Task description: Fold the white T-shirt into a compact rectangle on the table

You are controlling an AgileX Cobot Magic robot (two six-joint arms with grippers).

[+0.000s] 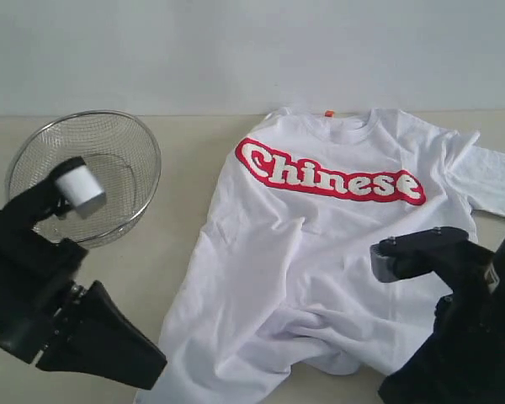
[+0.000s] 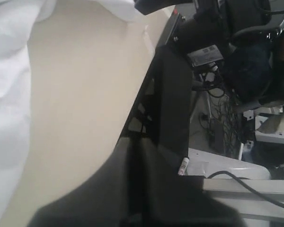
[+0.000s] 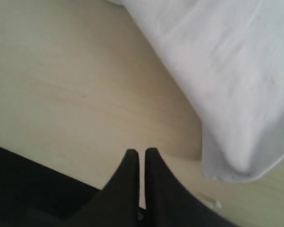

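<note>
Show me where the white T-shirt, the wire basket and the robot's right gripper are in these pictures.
white T-shirt (image 1: 320, 244), exterior view, on the plain cloth below the red lettering.
wire basket (image 1: 126, 164), exterior view, on its mesh wall.
right gripper (image 3: 142, 152), right wrist view, between its two black fingertips.

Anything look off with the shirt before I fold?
Yes. The white T-shirt lies skewed on the table. Its lower hem is bunched and rumpled toward the near edge, and only the sleeve on the right of the exterior view is spread out. The wire-mesh basket sits apart from it.
</note>
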